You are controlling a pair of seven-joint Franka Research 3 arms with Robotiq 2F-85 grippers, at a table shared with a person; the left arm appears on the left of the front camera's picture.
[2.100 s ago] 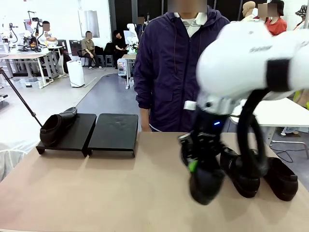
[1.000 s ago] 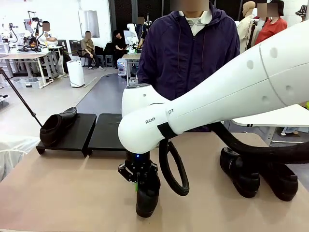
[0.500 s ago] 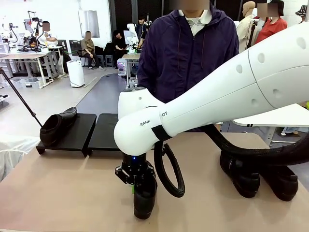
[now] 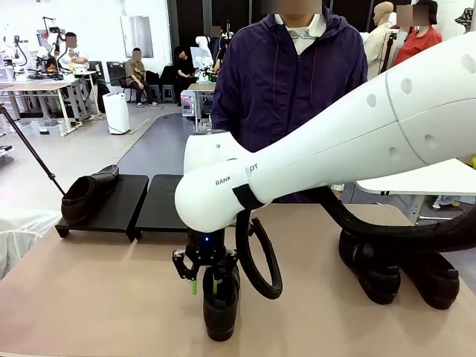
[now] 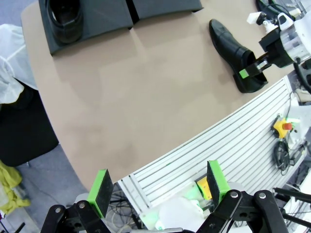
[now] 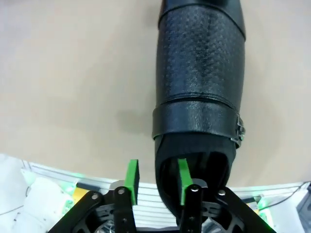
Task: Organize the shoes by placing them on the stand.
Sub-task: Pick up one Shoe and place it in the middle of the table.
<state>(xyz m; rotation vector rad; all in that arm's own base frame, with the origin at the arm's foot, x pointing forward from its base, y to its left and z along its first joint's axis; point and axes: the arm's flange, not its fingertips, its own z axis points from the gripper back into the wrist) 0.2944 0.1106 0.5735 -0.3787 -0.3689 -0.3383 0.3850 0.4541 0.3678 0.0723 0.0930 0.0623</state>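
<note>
Since half a second ago the right gripper has spread its jaws to a middling gap at the near middle of the table. The shoe rests on its sole, toe toward the far side, with its heel rim between the green pads; the outer pad is clear of the leather, and I cannot tell whether the inner one touches. The left gripper hangs wide and empty above the near edge, another shoe sits on the left panel of the stand at far left, and two more shoes lie on the table at right.
</note>
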